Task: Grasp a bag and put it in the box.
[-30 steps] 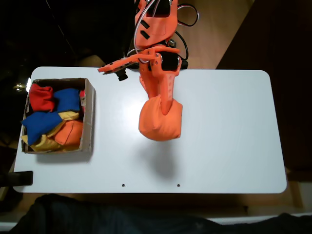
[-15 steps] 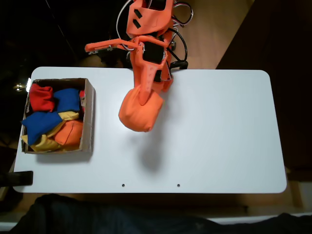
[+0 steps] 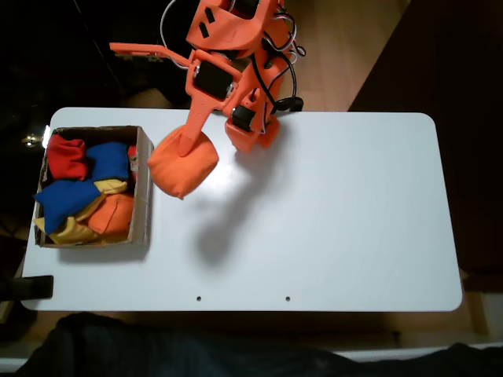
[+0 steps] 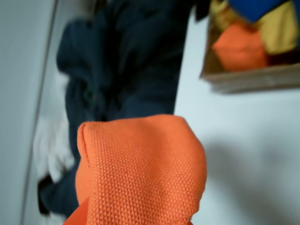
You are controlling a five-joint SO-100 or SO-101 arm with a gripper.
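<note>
The hard orange plastic gripper (image 3: 187, 143) pinches the top of the orange bean bag (image 3: 182, 164), a plump pouch of coarse woven fabric (image 4: 140, 180) hanging above the smooth white table (image 3: 354, 220), just right of the box in the fixed view. The shallow cardboard box (image 3: 143, 184), thin-walled, holds soft red, blue, yellow and orange bags.

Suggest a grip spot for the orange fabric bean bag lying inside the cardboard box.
Take the plump orange fabric bean bag from straight above, pinching its bulging middle. It lies low in the brown cardboard box, with the wall on its right and blue and yellow bags against it, so a side approach looks blocked. The gripper is currently shut on another orange bag.
</note>
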